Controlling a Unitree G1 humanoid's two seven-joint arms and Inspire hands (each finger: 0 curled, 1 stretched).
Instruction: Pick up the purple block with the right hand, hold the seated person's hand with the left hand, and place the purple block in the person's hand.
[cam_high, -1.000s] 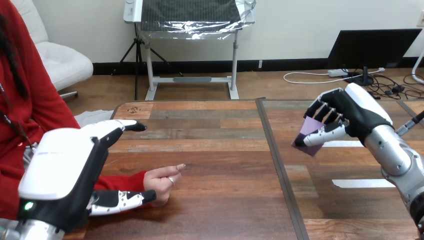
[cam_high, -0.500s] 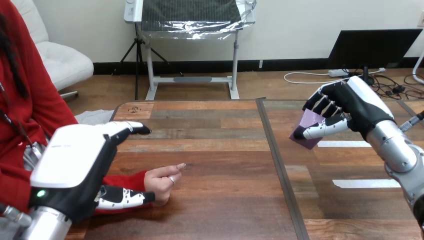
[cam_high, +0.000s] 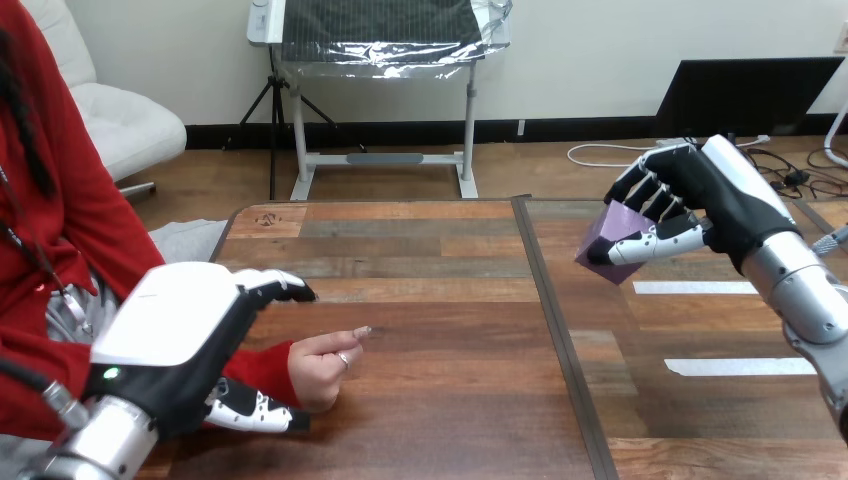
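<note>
The fingers (cam_high: 648, 192) of the right hand (cam_high: 712, 205) are curled down over the top of the purple block (cam_high: 605, 235), and its thumb (cam_high: 655, 243) lies across the front face of the block, so the block is pinched between them. The block is tilted and is lifted in the air, above the right part of the wooden table (cam_high: 440, 300), just to the right of the dark seam (cam_high: 562, 335) that runs across the top. The silver right forearm (cam_high: 800, 295) goes from this hand down to the right edge of the view. Under it, two white tape strips (cam_high: 695, 288) lie on the wood. At the left side, the fingers (cam_high: 275, 288) of the left hand (cam_high: 180, 340) reach forward, only a little bent, on the far side of the person's red sleeve (cam_high: 255, 362). Its thumb (cam_high: 250, 410) is stretched out on the near side of the sleeve. So this hand stands over the person's wrist without closing on it, and whether it touches the wrist I cannot tell. The person's hand (cam_high: 322, 368) rests on the table just beyond the thumb, with one finger pointing to the right. It is well apart from the block.
</note>
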